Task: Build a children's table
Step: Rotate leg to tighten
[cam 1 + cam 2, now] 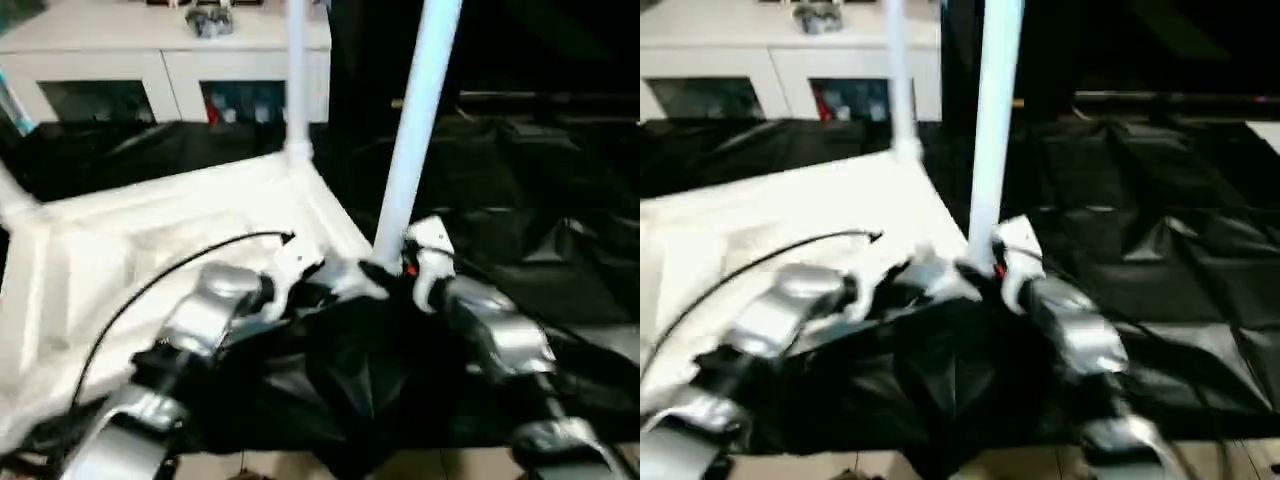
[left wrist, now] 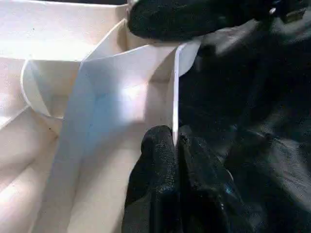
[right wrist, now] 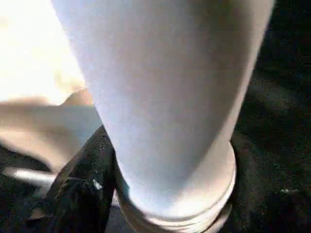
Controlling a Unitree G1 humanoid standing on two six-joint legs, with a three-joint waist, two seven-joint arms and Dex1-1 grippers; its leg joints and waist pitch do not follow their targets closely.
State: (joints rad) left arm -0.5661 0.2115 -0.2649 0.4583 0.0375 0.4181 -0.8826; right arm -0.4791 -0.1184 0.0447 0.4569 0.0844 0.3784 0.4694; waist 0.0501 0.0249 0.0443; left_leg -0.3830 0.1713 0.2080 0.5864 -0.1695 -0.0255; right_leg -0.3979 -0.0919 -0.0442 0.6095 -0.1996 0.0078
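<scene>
Left wrist view: my left gripper (image 2: 174, 145) pinches the tabletop (image 1: 150, 240) rim; right wrist view: my right gripper (image 1: 400, 268) clamps the leg (image 1: 415, 120) at the near corner socket. Keep it vertical, pressing straight down.

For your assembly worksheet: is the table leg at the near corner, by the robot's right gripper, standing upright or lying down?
Upright, tilted slightly. The near leg rises from the upturned tabletop's near corner, its base at the right gripper. Whether it is fully seated cannot be told.
</scene>
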